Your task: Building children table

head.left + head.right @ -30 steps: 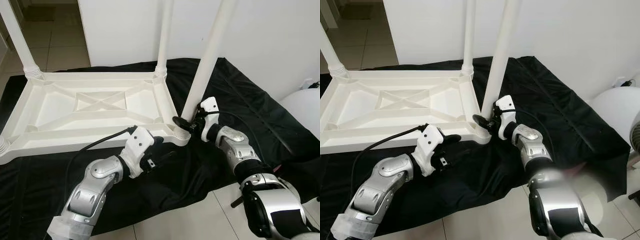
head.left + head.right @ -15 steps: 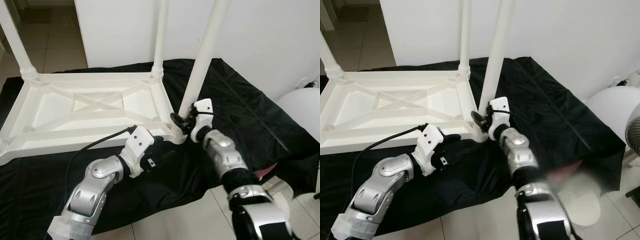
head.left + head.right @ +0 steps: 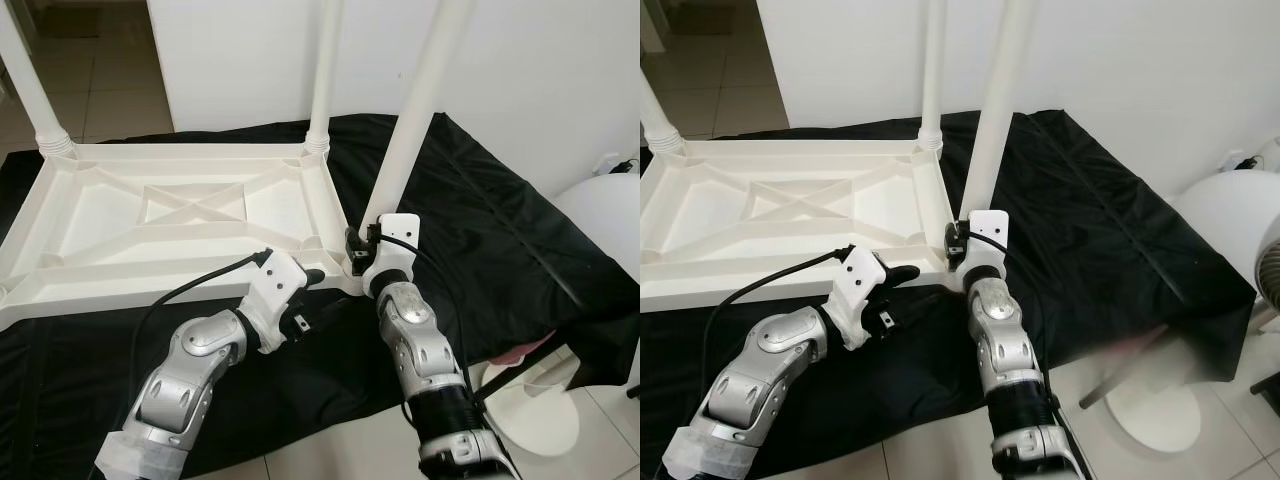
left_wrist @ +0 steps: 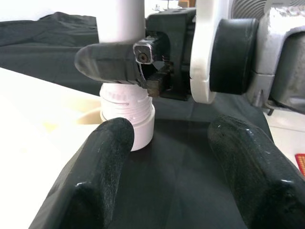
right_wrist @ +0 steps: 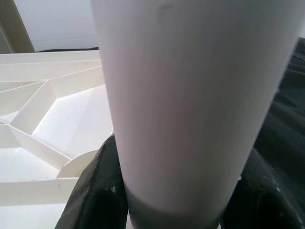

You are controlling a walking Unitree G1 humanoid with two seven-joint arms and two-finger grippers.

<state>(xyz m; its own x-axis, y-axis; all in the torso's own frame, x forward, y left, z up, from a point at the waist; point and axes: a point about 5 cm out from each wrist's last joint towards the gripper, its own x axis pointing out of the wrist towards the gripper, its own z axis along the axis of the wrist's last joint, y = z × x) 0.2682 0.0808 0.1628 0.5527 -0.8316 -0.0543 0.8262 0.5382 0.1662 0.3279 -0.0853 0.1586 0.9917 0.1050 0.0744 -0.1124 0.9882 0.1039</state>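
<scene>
- Your black cloth (image 3: pixel 480 215) covers a raised table, with the white tabletop (image 3: pixel 190 215) lying upside down on it.
- Three legs stand upright in its corners; the near leg (image 3: pixel 410 130) rises from the corner socket.
- Your right gripper (image 3: pixel 358 243) is clamped around that leg's base.
- Your left gripper (image 3: pixel 318 290) hovers unclenched just beside the same corner, grasping nothing.

An upturned white table top (image 3: pixel 170 225) is laid on a black cloth (image 3: pixel 480 230) spread over a table above the tiled floor (image 3: pixel 95 90). Legs are stood upright at its corners. The near right leg (image 3: pixel 415 115) is gripped at its base by the right gripper (image 3: pixel 358 245). The left gripper (image 3: pixel 315 290) is held at the table top's near edge, just beside that corner.
</scene>
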